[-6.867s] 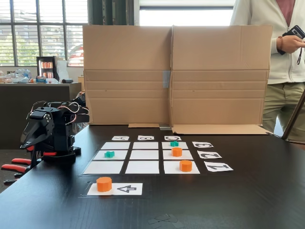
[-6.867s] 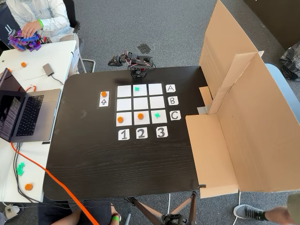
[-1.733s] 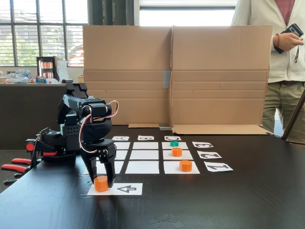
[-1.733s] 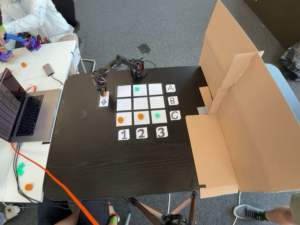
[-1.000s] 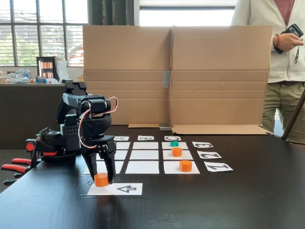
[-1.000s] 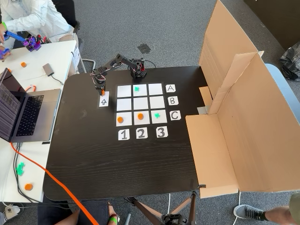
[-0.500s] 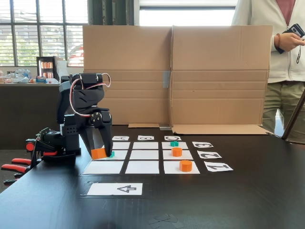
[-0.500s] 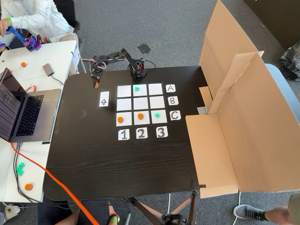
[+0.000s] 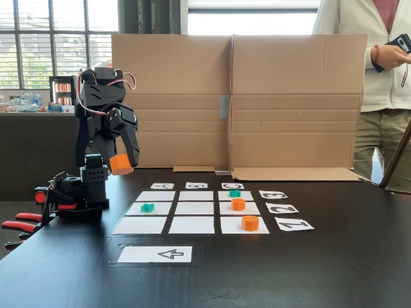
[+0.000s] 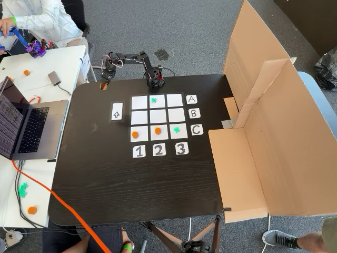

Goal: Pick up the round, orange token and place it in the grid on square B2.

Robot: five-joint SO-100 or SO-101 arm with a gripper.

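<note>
The small round bright-orange plastic token [image 9: 120,164] sits tilted, flat faces slanting, clamped between the black fingers [image 9: 130,153] of the gripper [image 9: 121,168]; raised above the dark desk [image 9: 334,269], left of the white paper grid [image 9: 194,208].

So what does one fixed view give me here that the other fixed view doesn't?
In a fixed view, height reads: the gripper holds the round orange token well above the table. In a fixed view, a laptop sits alongside, and square B2 lies bare. Both share the held token, the grid and the arrow card.
</note>
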